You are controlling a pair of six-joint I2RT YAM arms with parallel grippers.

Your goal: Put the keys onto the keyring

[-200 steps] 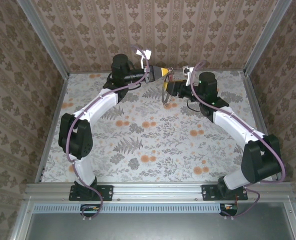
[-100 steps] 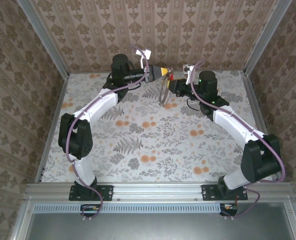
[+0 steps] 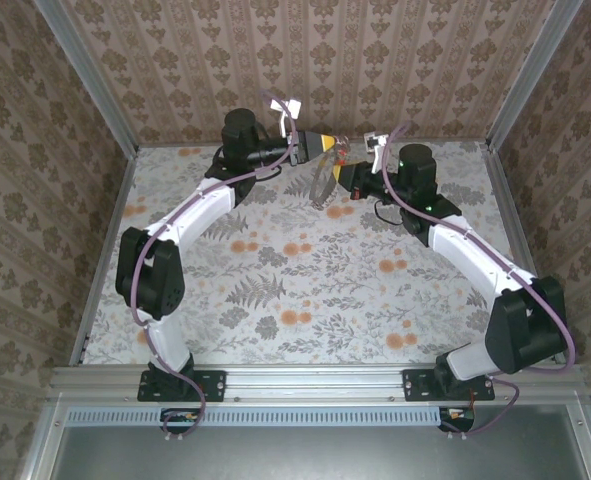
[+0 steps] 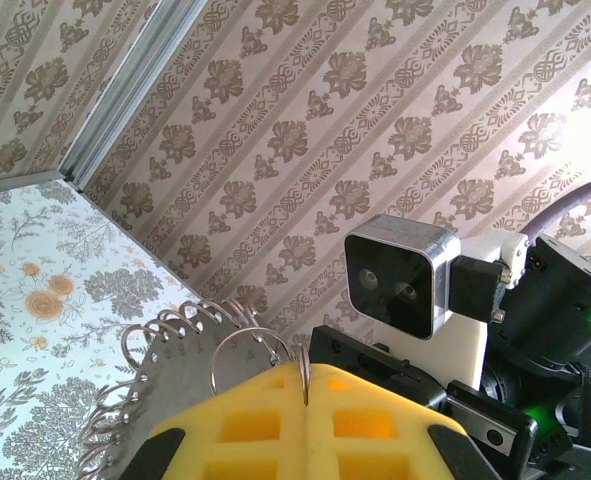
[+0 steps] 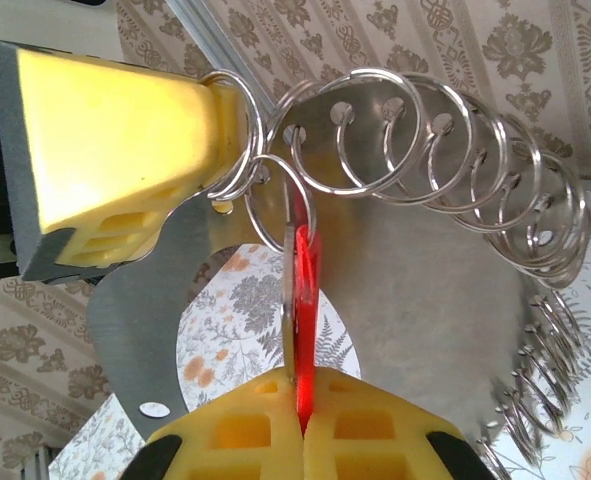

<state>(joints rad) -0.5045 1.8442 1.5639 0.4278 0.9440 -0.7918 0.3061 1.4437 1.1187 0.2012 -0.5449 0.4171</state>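
The keyring [image 5: 445, 300] is a large grey metal hoop fringed with several small wire rings. It hangs in the air at the back of the table [image 3: 321, 186]. My left gripper [image 4: 305, 375] is shut on one small ring at the hoop's edge; its yellow pads [image 5: 125, 130] show at upper left in the right wrist view. The key [image 5: 306, 290] has a thin red head beside a metal blade. Its top sits inside that small ring. My right gripper [image 5: 303, 385] is shut on the key's lower end. The two grippers nearly meet, left [image 3: 332, 147] and right [image 3: 343, 172].
The back wall [image 3: 375, 60] is close behind both grippers. Metal frame posts [image 3: 85, 80] stand in the corners. The flowered table [image 3: 305, 290] lies well below the hoop. The right wrist camera [image 4: 405, 275] faces my left gripper at close range.
My right gripper has shut on the red key; a second ago it stood open. It also shifted slightly right and up toward the left gripper. The left arm has held still.
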